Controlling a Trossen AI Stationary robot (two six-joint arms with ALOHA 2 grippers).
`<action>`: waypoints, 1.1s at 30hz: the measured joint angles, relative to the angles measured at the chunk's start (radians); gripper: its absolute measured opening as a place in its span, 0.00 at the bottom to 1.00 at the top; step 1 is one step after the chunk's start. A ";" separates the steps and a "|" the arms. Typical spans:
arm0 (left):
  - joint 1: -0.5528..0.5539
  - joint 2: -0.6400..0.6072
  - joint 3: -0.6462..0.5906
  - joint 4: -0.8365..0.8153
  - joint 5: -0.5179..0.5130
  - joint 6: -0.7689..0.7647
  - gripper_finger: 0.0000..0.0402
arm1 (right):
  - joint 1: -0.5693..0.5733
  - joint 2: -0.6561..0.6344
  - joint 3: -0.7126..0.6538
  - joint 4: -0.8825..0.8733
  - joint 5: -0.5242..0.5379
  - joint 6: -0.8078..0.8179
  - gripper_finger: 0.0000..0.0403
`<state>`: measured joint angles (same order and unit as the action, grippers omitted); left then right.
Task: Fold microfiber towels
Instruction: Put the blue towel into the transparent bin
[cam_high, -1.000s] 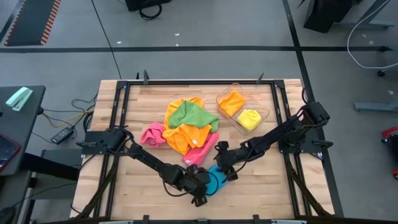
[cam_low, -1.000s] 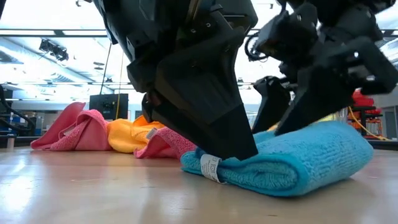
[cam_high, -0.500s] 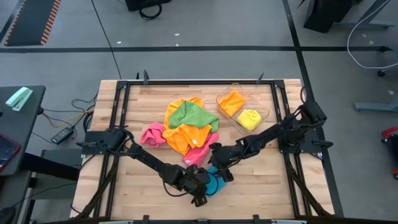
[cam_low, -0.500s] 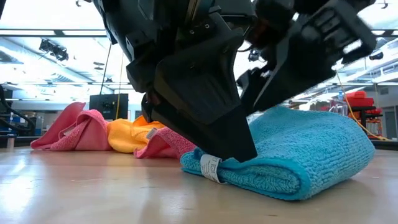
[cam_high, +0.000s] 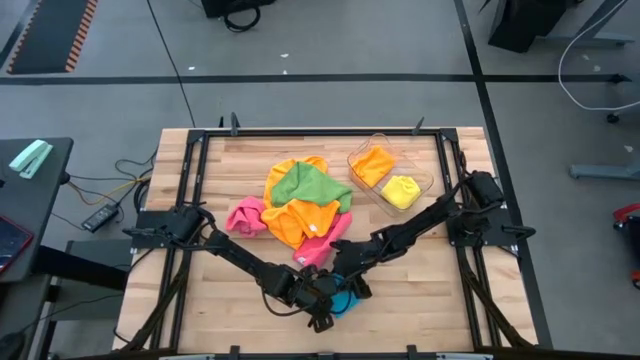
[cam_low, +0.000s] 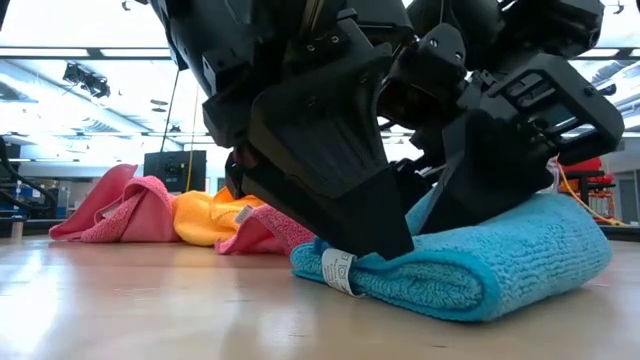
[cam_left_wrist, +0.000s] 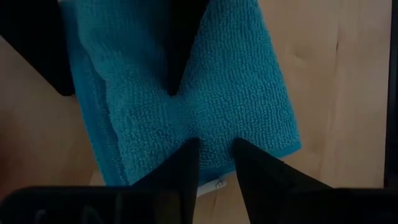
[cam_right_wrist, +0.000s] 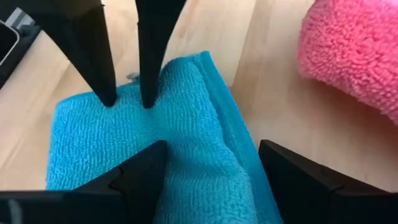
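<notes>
Blue towel (cam_low: 480, 265) lies folded near the table's front edge, left gripper (cam_left_wrist: 214, 155) pressing near its edge, part open, right gripper (cam_right_wrist: 205, 168) spread wide over it; pink, orange and green towels (cam_high: 300, 205) sit heaped mid-table, apparently unfolded, two more in the clear tray (cam_high: 428, 180).

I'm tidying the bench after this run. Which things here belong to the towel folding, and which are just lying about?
Part of the job:
- blue towel, under both hands
- left hand, pressing on it
- right hand, open over it
- pink towels
- orange towel
- green towel
- clear tray holding folded orange and yellow cloths

Lying about:
- cables beside the table
</notes>
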<state>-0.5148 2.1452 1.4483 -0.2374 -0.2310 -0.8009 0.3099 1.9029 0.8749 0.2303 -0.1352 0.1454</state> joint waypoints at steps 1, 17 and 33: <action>0.000 0.000 0.000 0.000 0.000 0.000 0.27 | 0.000 0.000 0.000 -0.003 0.000 -0.008 0.66; 0.000 -0.038 0.000 -0.013 0.031 0.005 0.27 | 0.013 -0.007 -0.001 -0.050 -0.081 -0.038 0.06; -0.023 -0.129 0.001 -0.105 0.073 0.038 0.19 | -0.012 -0.260 -0.003 -0.317 0.000 -0.036 0.04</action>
<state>-0.5381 2.0167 1.4490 -0.3423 -0.1576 -0.7626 0.2977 1.6430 0.8715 -0.0866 -0.1349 0.1097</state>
